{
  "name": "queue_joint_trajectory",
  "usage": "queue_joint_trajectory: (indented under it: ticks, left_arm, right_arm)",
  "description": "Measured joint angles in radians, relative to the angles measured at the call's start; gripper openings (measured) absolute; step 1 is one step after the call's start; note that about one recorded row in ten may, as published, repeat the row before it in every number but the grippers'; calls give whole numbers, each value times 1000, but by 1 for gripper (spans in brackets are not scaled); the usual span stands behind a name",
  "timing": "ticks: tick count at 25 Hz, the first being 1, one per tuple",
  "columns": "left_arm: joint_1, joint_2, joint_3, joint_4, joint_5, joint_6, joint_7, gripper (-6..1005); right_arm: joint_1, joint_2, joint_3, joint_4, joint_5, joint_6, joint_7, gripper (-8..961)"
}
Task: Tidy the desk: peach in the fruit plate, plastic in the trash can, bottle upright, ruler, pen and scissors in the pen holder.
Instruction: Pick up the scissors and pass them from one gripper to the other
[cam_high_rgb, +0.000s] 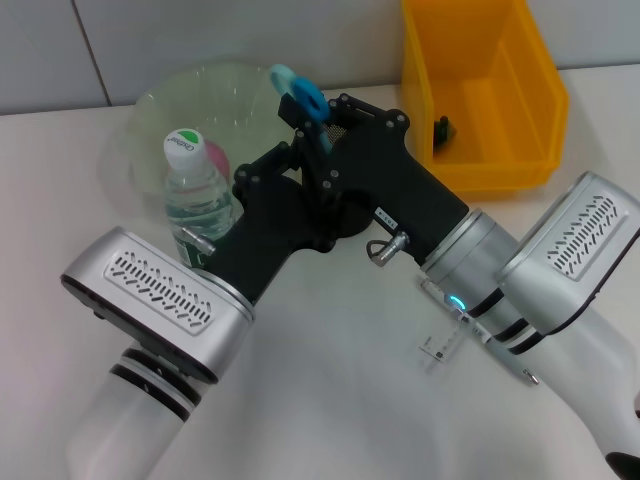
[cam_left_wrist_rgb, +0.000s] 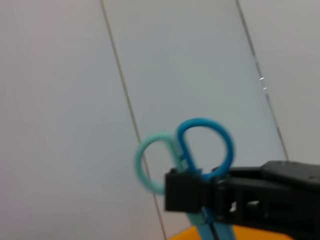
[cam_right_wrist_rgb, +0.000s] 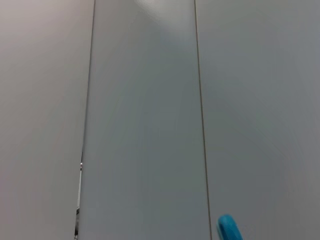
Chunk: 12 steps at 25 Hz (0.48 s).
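Note:
The blue-handled scissors (cam_high_rgb: 300, 92) stick up at the back centre, with my right gripper (cam_high_rgb: 318, 125) shut on them just below the handles. The left wrist view shows the same grip: the scissors (cam_left_wrist_rgb: 229, 150) held by the right gripper (cam_left_wrist_rgb: 200, 195). My left gripper (cam_high_rgb: 296, 160) sits close beside and below it. A clear bottle (cam_high_rgb: 197, 195) with a white cap stands upright to the left. Behind the bottle, the pink peach (cam_high_rgb: 216, 157) lies in the clear fruit plate (cam_high_rgb: 150, 110). A clear ruler (cam_high_rgb: 447, 338) lies flat under my right arm. The pen holder, pen and plastic are hidden.
A yellow bin (cam_high_rgb: 540, 90) stands at the back right with a small dark item (cam_high_rgb: 443, 127) inside. Both arms cross over the middle of the white desk (cam_high_rgb: 330, 400). Both wrist views face a grey panelled wall (cam_right_wrist_rgb: 145, 120).

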Motion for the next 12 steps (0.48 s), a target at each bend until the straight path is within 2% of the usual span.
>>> queue_joint_trajectory:
  ticks: [6, 12]
  left_arm:
    - [7, -1, -13, -5, 25, 2, -7, 322]
    - [9, 1, -19, 1, 25, 2, -27, 418]
  right_arm:
    - [-4, 1, 5, -4, -1, 5, 4, 131]
    - [-5, 0, 6, -8, -1, 7, 10, 81]
